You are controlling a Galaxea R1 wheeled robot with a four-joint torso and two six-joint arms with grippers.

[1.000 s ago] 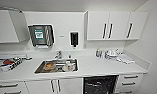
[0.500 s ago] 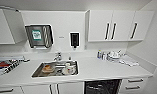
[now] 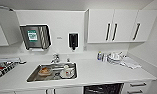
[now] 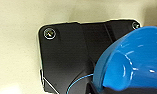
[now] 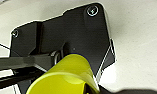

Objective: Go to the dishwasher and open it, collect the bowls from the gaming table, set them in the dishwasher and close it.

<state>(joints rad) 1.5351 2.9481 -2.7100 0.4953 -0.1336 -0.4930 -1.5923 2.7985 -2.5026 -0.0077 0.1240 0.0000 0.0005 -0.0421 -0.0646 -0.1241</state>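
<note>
Room: white kitchen wall cupboards with dark vertical handles (image 3: 124, 25).
Surface: white worktop (image 3: 101, 71), steel sink (image 3: 34, 76) holding dishes.
Dishwasher: dark open wire-racked dishwasher (image 3: 102, 89), under the worktop.
Bowls: bright blue round bowl (image 4: 134, 60) at the left wrist; yellow round bowl (image 5: 66, 77) at the right wrist.
Grippers: grip cannot be told.

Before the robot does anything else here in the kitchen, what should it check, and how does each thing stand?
1. Blue bowl with the left arm: ok, large and close in the left wrist view; pincer grip cannot tell.
2. Yellow bowl with the right arm: ok, close in the right wrist view; grip cannot tell.
3. Dishwasher open: ok, dark interior shows under the counter.
4. Free rack space: cannot tell.
5. Sink: holds an orange-brown dish and a white mug, not task bowls.
</note>
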